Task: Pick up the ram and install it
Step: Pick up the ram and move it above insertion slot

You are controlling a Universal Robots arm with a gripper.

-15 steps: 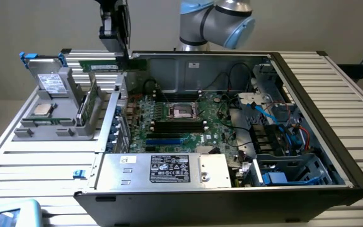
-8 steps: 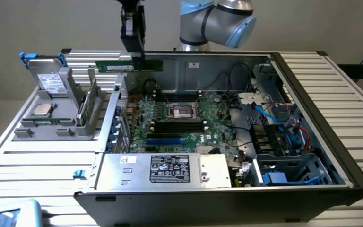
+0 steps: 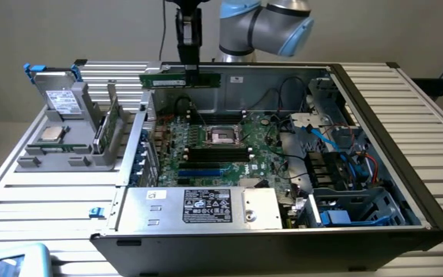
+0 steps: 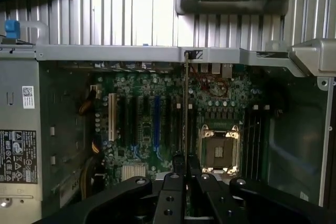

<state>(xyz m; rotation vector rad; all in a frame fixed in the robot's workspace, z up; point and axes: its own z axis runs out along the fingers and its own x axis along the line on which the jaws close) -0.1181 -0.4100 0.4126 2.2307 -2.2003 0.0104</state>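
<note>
Open computer case [image 3: 283,254] beneath thin green ram [image 3: 168,79] in end effector [image 4: 186,161]

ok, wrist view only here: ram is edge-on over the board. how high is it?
Observer: High. The ram hangs up by the case's far rim, well clear of the motherboard.
Operator: where is it gripped?
Observer: The gripper is shut on it from above, near its middle; the stick sits roughly level.
Operator: what else is on the parts stand by the case?
Observer: A silver processor chip lies flat on the grey stand.
</note>
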